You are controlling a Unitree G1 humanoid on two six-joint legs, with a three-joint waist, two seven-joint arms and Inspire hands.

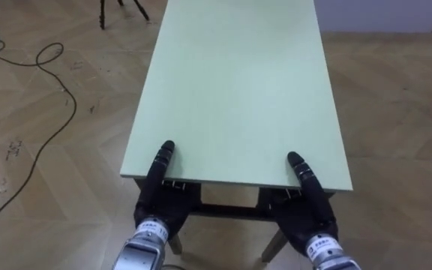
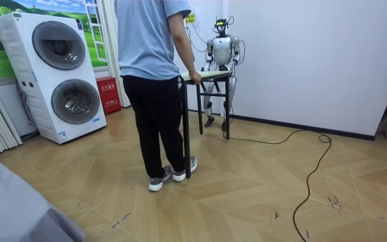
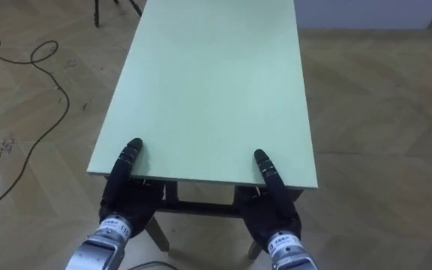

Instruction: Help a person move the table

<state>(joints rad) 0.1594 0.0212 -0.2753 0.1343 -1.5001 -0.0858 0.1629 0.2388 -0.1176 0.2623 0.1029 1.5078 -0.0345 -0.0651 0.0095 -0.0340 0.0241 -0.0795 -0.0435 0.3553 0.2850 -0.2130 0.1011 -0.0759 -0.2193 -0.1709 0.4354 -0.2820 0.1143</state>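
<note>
Surface (image 1: 235,82), pale green top on dark legs, is positioned between the robot and a person (image 2: 150,81), close to the white wall. Left robot hand (image 1: 160,196) is clamped on the near edge, thumb (image 1: 163,154) on top and the rest underneath. Right robot hand (image 1: 307,214) grips the same edge likewise (the two well apart, one toward each corner). The person, back to the room view, holds the opposite end with one hand (image 2: 195,78). Whether the legs clear the wood floor (image 1: 396,112) cannot be told.
</note>
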